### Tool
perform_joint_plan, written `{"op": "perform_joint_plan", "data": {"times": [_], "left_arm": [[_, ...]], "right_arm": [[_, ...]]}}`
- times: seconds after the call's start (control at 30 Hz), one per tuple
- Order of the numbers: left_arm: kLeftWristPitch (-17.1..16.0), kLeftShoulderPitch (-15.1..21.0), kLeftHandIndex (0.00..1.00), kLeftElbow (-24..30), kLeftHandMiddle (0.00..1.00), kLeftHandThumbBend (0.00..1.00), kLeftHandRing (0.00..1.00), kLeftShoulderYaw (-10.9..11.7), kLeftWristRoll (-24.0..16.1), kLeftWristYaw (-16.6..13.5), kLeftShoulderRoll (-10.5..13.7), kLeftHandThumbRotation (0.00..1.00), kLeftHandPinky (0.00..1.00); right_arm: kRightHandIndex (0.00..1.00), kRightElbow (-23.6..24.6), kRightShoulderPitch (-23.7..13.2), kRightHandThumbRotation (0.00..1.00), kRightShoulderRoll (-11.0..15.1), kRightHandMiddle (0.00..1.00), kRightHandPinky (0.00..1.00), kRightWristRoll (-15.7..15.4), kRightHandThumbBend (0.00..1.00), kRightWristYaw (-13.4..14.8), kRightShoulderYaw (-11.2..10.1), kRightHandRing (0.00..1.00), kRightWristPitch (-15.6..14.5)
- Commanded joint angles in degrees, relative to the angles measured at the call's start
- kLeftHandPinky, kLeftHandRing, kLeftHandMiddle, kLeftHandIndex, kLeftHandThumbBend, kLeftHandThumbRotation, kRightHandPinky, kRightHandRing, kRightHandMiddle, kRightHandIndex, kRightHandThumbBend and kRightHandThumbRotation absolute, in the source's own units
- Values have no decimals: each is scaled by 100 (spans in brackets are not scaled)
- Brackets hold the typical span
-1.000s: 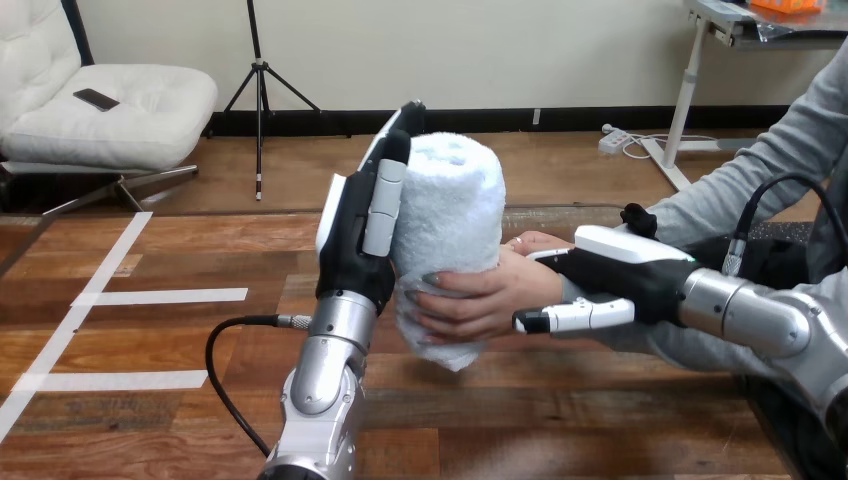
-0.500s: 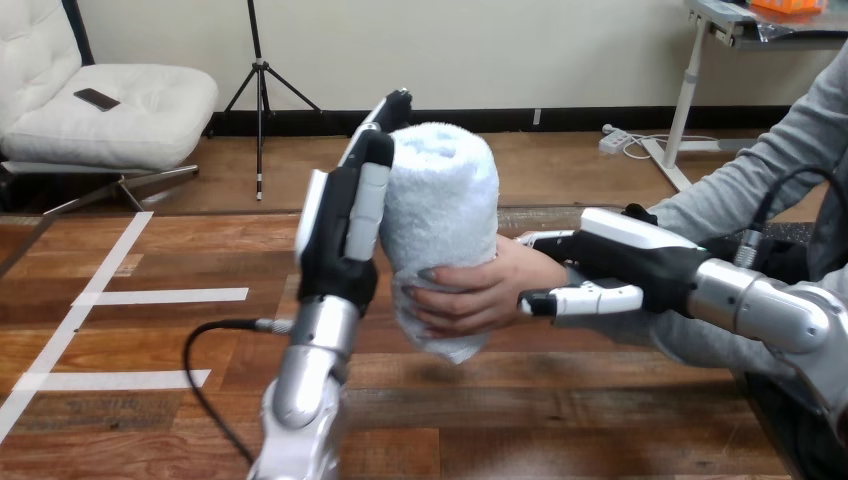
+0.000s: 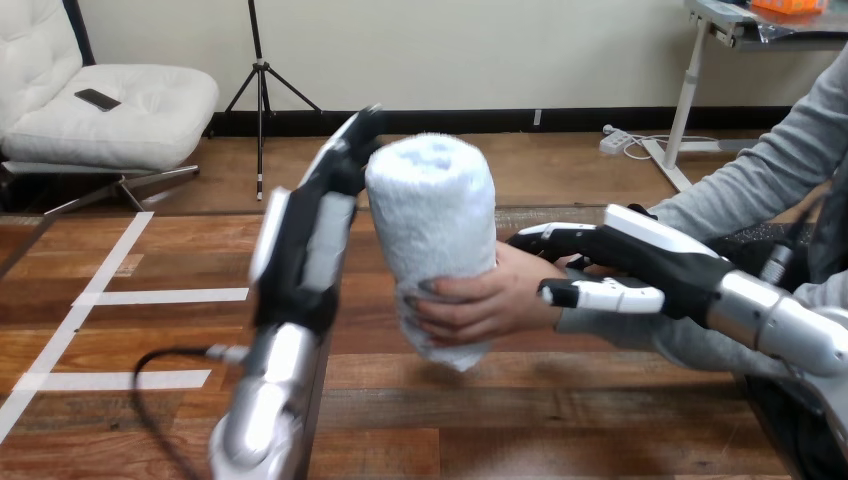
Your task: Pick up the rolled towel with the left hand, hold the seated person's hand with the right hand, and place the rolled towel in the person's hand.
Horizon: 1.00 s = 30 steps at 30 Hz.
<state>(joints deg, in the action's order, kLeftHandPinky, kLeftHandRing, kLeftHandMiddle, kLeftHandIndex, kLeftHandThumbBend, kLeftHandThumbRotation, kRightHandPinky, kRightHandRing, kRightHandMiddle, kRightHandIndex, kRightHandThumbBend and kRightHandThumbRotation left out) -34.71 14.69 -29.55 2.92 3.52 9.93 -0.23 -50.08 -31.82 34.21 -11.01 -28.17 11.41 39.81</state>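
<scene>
L hand [image 3: 300, 240]: fingers straight, holding nothing. It has swung left off the rolled towel [image 3: 435, 230] since 0.5 s ago, w/ only the tips near its top-left edge. Towel stands upright mid-scene, gripped by the person's hand [image 3: 490, 300]. R hand [image 3: 640, 265] at right is open beside that hand, fingers over, thumb on near side. Handover looks done, I'd judge. No legible writing.
</scene>
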Motion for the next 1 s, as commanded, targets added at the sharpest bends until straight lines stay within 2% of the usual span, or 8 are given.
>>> {"op": "perform_joint_plan", "data": {"times": [0.0,0.1,0.4,0.6,0.8,0.97], "left_arm": [[94,-258,86,769,90,98,90,-4,149,127,150,100,89],[164,-470,86,1044,89,98,89,1,231,192,203,100,89],[217,-1060,86,1707,89,96,88,34,432,389,379,100,89],[207,-1442,85,2076,88,97,88,69,538,463,453,100,89],[130,-1881,84,2442,87,96,88,77,544,496,543,100,90],[43,-2268,85,2728,88,94,89,81,635,574,587,100,90]], "right_arm": [[89,531,77,100,105,88,78,452,100,-96,-396,87,-31],[89,722,220,100,106,89,79,527,100,-52,-492,87,-72],[92,1551,741,100,-22,91,84,946,100,9,-787,89,-482],[93,2052,1085,100,-225,92,87,1297,100,114,-985,91,-624],[94,2502,1419,100,-470,93,90,1467,100,383,-1129,92,-577],[96,2783,1646,100,-799,95,96,2134,100,183,-1220,96,-486]]}}
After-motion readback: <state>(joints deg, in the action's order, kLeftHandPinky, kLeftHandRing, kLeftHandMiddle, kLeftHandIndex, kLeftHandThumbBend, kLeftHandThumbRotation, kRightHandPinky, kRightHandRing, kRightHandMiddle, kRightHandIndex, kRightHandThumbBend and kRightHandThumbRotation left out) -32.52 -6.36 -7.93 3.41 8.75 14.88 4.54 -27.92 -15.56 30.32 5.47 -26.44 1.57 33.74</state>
